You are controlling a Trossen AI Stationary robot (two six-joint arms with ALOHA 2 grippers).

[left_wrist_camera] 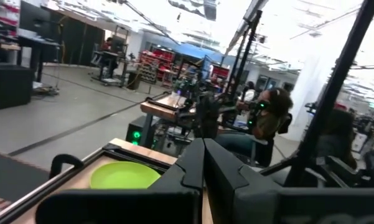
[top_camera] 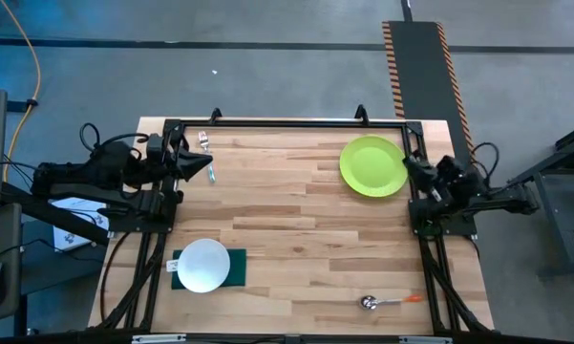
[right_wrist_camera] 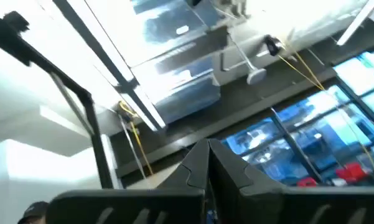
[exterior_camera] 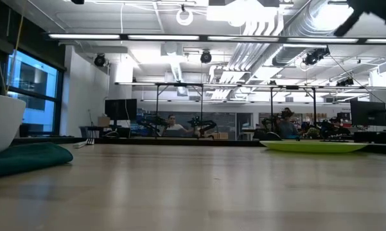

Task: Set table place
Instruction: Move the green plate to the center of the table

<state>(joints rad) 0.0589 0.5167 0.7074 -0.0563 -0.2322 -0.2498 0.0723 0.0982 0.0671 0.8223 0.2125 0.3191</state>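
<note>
While both grippers (top_camera: 193,164) (top_camera: 413,168) sit closed, table (top_camera: 296,239) holds one plate (top_camera: 372,166), bowl (top_camera: 203,265), spoon (top_camera: 387,302), fork (top_camera: 206,157)

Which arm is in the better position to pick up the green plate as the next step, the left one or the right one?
The right arm, probably. In the high view the right gripper rests beside the green plate at the table's far right corner. The left gripper sits at the far left, near the fork.

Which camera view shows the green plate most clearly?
The high view: the whole round green plate lies on the table near the right gripper. The low view shows it edge-on; the left wrist view shows part; the right wrist view shows none.
</note>
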